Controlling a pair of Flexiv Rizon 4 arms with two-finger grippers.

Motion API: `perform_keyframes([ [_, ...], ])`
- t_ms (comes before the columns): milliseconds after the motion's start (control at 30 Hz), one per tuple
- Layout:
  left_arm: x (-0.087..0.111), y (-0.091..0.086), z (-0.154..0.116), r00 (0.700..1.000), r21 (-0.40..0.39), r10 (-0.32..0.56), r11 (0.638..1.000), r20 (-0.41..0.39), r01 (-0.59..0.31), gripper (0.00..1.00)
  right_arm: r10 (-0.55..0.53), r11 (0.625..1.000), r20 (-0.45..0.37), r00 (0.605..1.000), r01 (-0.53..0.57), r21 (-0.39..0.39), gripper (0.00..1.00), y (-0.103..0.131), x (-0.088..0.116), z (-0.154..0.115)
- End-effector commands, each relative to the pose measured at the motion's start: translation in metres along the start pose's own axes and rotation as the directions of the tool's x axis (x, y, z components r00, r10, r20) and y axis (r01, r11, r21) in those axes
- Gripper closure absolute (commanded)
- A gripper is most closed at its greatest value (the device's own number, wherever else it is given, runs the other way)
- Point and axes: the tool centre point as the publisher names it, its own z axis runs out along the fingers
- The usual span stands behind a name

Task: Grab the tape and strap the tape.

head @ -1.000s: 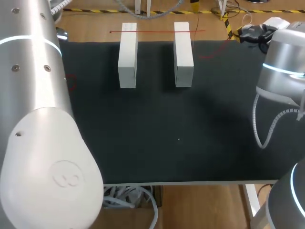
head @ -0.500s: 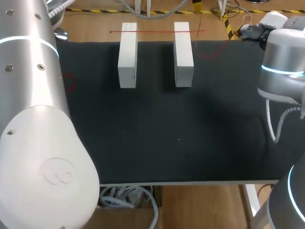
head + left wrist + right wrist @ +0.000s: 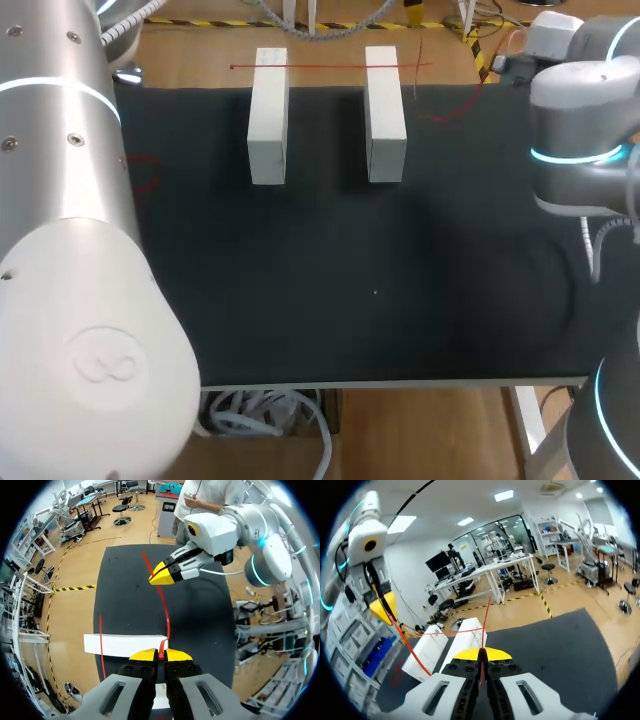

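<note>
The black tabletop [image 3: 350,280] fills most of the head view, with my left arm [image 3: 60,200] bulking in at one side and my right arm [image 3: 580,120] at the other. Only part of my right gripper shows from up there. Two white blocks [image 3: 268,115] stand side by side near the far edge. My left gripper [image 3: 160,654] has its yellow tips pressed together on the tape [image 3: 330,66]. My right gripper [image 3: 482,654] is clamped the same way on another part of it, so I hold it in both. The tape is a thin red ribbon lying in a straight line across the far ends of both blocks, and loose red tails seem to trail onto the tabletop beyond each side. I judge it nearly weightless and completely limp. It won't push and won't hold a shape, and it follows only when pulled, so it will sag or twist the moment tension drops. It looks smooth enough to slide out of a light pinch. It is best held as now, flat across its width and just outside the blocks, with even tension between the two holds
</note>
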Motion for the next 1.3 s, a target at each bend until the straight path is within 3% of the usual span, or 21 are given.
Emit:
perform_keyframes([
  [33, -0.001, -0.001, 0.0, 1.0, -0.005, -0.002, 1.0, -0.002, 0.002, 1.0, -0.487, 0.869, 0.139, 0.862, 0.495, -0.023, 1.0, -0.002, 0.006, 0.002],
  [133, -0.001, -0.001, 0.0, 1.0, -0.005, -0.002, 1.0, -0.002, 0.002, 1.0, -0.496, 0.867, 0.118, 0.861, 0.497, 0.016, 1.0, -0.005, 0.006, 0.002],
  [600, -0.001, -0.001, 0.0, 1.0, -0.005, -0.002, 1.0, -0.002, 0.002, 1.0, -0.496, 0.867, 0.118, 0.861, 0.497, 0.016, 1.0, -0.005, 0.006, 0.002],
  [800, -0.001, -0.001, 0.0, 1.0, -0.005, -0.002, 1.0, -0.002, 0.002, 1.0, -0.714, 0.678, 0.214, 0.667, 0.735, -0.027, 1.0, 0.006, 0.021, 0.003],
  [900, -0.001, -0.001, 0.0, 1.0, -0.005, -0.002, 1.0, -0.002, 0.002, 1.0, -0.801, 0.559, 0.247, 0.545, 0.829, -0.015, 1.0, 0.009, 0.025, 0.001],
  [1000, -0.001, -0.001, 0.0, 1.0, -0.005, -0.002, 1.0, -0.002, 0.002, 1.0, -0.852, 0.454, 0.282, 0.441, 0.891, -0.02, 1.0, 0.012, 0.027, 0.001],
  [1100, -0.001, -0.001, 0.0, 1.0, -0.005, -0.002, 1.0, -0.002, 0.002, 1.0, -0.881, 0.372, 0.31, 0.358, 0.928, -0.014, 1.0, 0.015, 0.029, 0.001],
  [1200, -0.001, -0.001, 0.0, 1.0, -0.005, -0.002, 1.0, -0.002, 0.002, 1.0, -0.885, 0.35, 0.324, 0.335, 0.937, -0.01, 1.0, 0.018, 0.031, 0.003],
  [1267, -0.001, -0.001, 0.0, 1.0, -0.005, -0.002, 1.0, -0.002, 0.002, 1.0, -0.883, 0.356, 0.326, 0.337, 0.934, 0.001, 1.0, 0.024, 0.029, 0.006],
  [1300, -0.001, -0.001, 0.0, 1.0, -0.005, -0.002, 1.0, -0.002, 0.002, 1.0, -0.891, 0.328, 0.334, 0.306, 0.945, 0.008, 1.0, 0.027, 0.029, 0.006],
])
